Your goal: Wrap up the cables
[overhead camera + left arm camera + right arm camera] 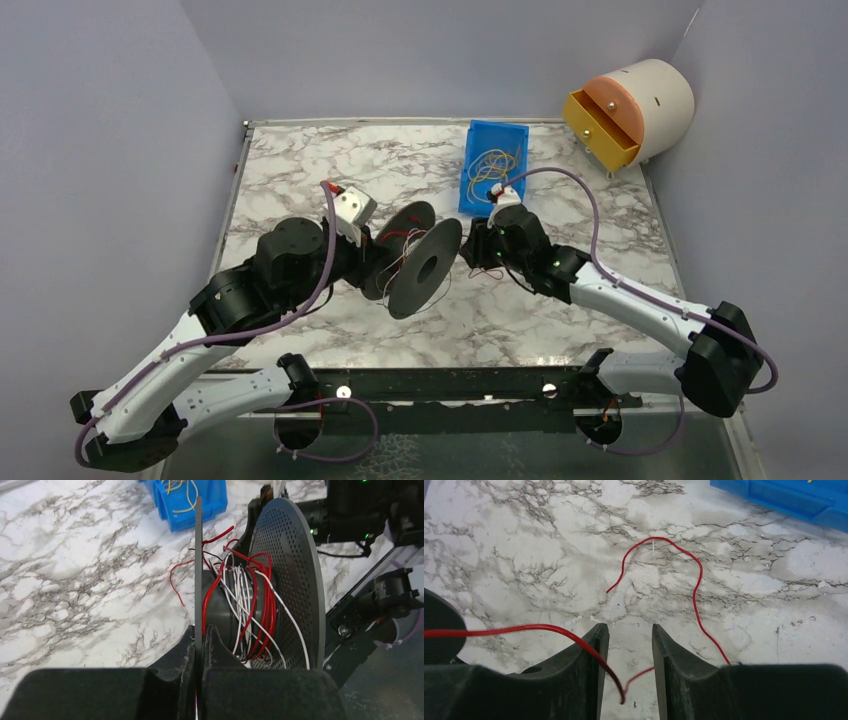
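A dark grey spool point(420, 258) is held up over the table's middle, with red, white and dark cables point(250, 600) wound loosely round its hub. My left gripper point(201, 635) is shut on the spool's thin near flange point(198, 555), and it shows in the top view point(375, 262) too. The perforated far flange point(285, 580) faces my right arm. My right gripper point(630, 632) is open, just right of the spool point(468, 250). A loose red cable point(696, 587) curls over the marble; a length of it crosses my right gripper's left finger point(579, 655) and dips between the jaws, ungripped.
A blue bin point(492, 165) with yellow wires point(490, 165) stands behind the spool, and shows in the left wrist view point(185, 505) and right wrist view point(794, 497). A cream cylinder with a yellow drawer point(630, 110) sits at back right. Grey walls enclose the table.
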